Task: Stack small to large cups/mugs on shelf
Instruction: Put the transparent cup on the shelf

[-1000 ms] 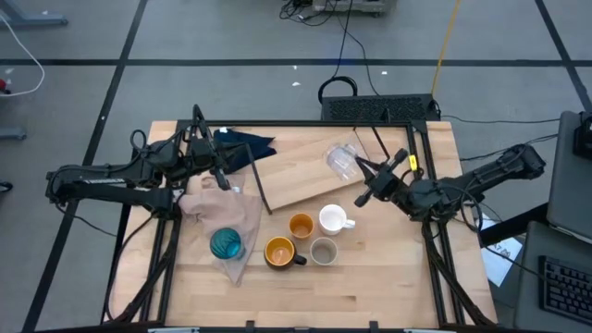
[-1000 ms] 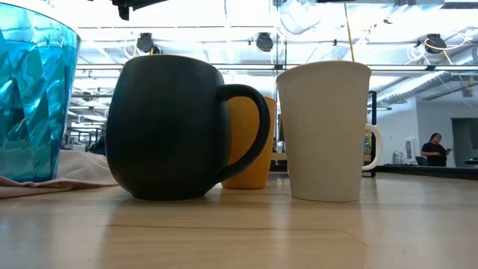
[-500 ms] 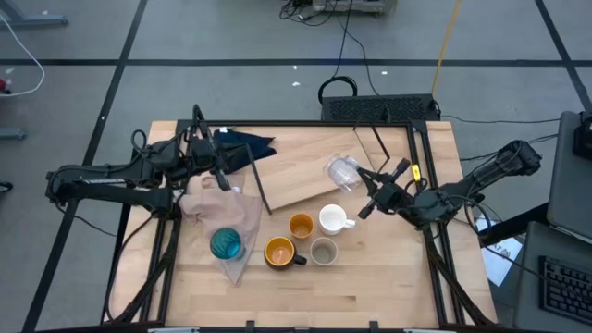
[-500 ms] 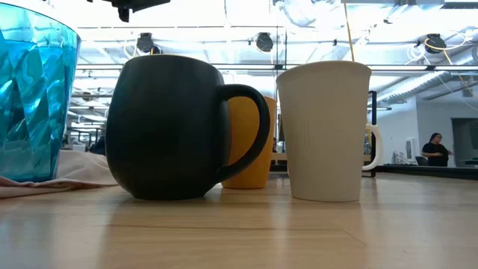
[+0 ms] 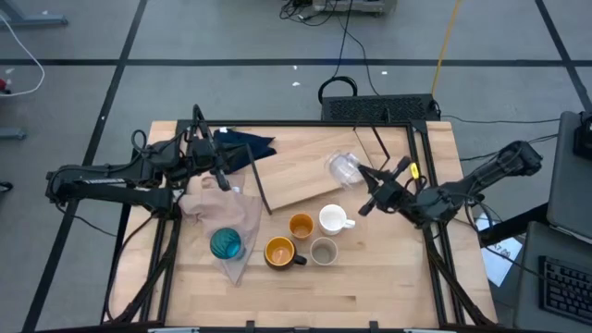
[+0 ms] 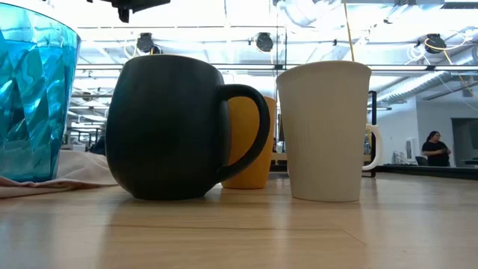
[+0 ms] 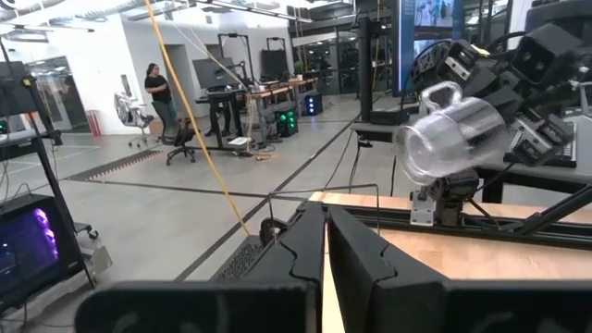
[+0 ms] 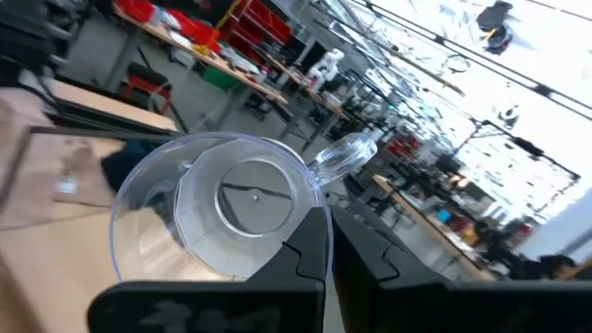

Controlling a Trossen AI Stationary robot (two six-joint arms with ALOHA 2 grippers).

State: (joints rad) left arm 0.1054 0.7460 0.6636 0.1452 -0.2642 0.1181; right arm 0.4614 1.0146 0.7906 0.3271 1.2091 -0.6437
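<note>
Room: open workshop, a person (image 6: 435, 147) beyond.
Table (image 5: 370, 277): shelf (image 5: 301, 176) lying at centre.
Right gripper (image 5: 363, 188): grasping clear cup (image 5: 341, 167), 3 o'clock of shelf.
Left gripper (image 5: 220, 166): clenched, 9 o'clock.

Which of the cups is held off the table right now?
The clear cup, tipped on its side in the right tool. The other five stand upright on the table.

Table (image 5: 388, 277): shelf (image 5: 296, 180), two cloths (image 5: 242, 143) (image 5: 222, 208), five cups (image 5: 324, 251)
</note>
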